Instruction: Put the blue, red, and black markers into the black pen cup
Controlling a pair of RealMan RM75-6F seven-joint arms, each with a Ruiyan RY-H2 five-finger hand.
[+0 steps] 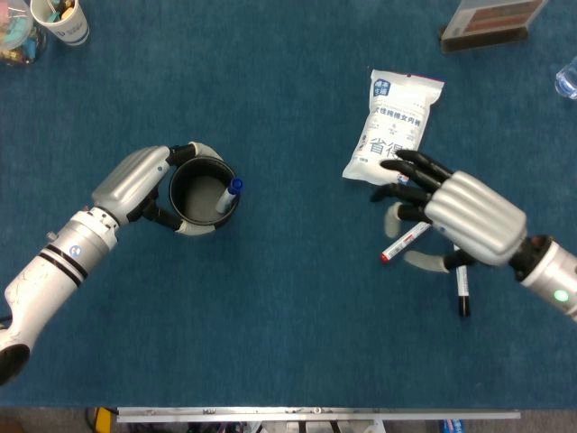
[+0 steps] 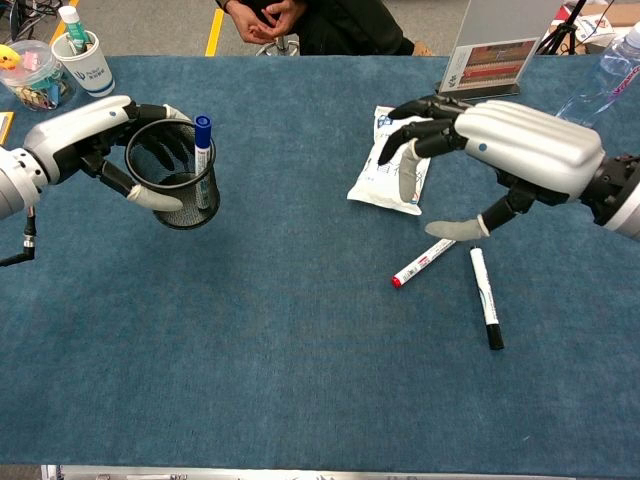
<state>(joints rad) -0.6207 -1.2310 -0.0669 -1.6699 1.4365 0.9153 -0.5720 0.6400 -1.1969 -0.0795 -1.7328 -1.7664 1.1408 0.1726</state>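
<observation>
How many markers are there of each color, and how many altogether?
Blue marker, standing in the black pen cup: 1
Red marker, on the table: 1
Black marker, on the table: 1
Total: 3 markers

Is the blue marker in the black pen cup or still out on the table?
In. The blue marker stands inside the black pen cup, capped end above the rim, leaning on the wall. The left hand grips the cup.
</observation>
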